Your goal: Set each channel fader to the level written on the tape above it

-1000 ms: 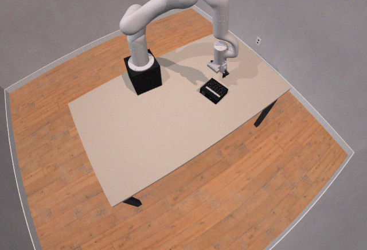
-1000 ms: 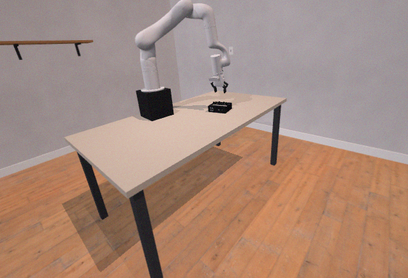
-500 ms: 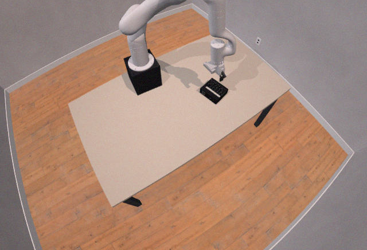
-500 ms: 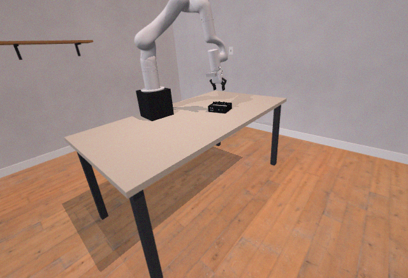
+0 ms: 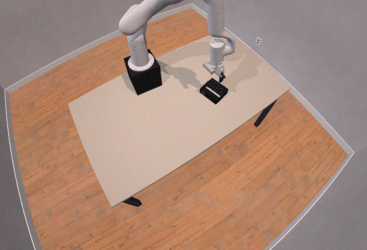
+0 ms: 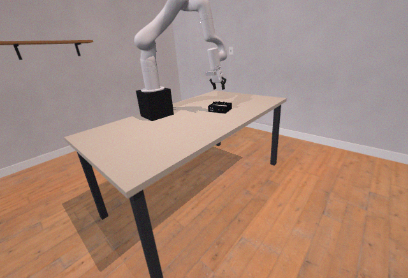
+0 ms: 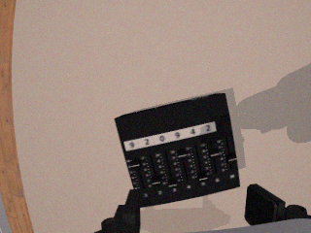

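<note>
The black lighting desk (image 5: 214, 90) lies on the beige table towards the far right side; it also shows in the exterior view (image 6: 219, 106) and the wrist view (image 7: 177, 150). A white tape strip (image 7: 170, 136) with digits runs across its top, above several vertical faders (image 7: 178, 167) set at different heights. The rightmost fader (image 7: 231, 158) has no digit above it. My gripper (image 5: 218, 76) hangs open and empty above the desk's far edge, clear of it. It also shows in the exterior view (image 6: 217, 85). In the wrist view its two black fingers stand wide apart just below the desk.
The arm's black base block (image 5: 143, 74) stands on the table to the left of the desk. The table's right edge (image 5: 278, 72) is well away from the desk. A wall shelf (image 6: 46, 42) hangs far off at the left.
</note>
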Controlling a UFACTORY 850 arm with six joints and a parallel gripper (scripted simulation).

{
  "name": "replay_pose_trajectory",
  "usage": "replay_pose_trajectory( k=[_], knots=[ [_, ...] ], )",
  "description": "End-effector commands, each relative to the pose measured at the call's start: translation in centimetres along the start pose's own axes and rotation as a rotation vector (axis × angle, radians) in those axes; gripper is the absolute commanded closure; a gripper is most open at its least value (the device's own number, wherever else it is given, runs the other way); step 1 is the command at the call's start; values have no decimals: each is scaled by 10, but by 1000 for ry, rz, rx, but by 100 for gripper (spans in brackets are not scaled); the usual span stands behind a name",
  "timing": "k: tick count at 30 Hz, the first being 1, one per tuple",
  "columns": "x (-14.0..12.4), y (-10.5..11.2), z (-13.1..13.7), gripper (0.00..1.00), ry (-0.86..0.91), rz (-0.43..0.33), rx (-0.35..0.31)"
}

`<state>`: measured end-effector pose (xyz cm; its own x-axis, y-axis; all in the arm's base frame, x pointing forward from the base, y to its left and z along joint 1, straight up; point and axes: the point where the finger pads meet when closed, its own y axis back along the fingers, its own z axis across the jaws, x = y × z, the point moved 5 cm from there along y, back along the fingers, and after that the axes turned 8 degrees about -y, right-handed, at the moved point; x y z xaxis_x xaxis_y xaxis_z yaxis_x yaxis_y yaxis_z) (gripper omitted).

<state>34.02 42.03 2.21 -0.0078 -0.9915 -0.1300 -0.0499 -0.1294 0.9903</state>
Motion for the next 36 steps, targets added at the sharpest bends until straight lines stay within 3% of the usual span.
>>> replay_pose_trajectory(
  k=[1, 5, 8, 10, 11, 13, 18, 19, 36],
  knots=[
    [-7, 1, -3, 0, -3, 125, -44],
    [-11, -6, 0, 0, 15, 125, -45],
    [-34, -48, 24, 0, 135, 121, -55],
    [-34, -48, 24, 0, 135, 121, -55],
    [-41, -64, 33, 0, 177, 120, -59],
    [-46, -75, 41, 0, 207, 119, -61],
    [-48, -81, 45, 0, 225, 119, -62],
    [-48, -81, 45, 100, 225, 119, -62],
    [-48, -81, 45, 100, 225, 119, -62]
  ],
)
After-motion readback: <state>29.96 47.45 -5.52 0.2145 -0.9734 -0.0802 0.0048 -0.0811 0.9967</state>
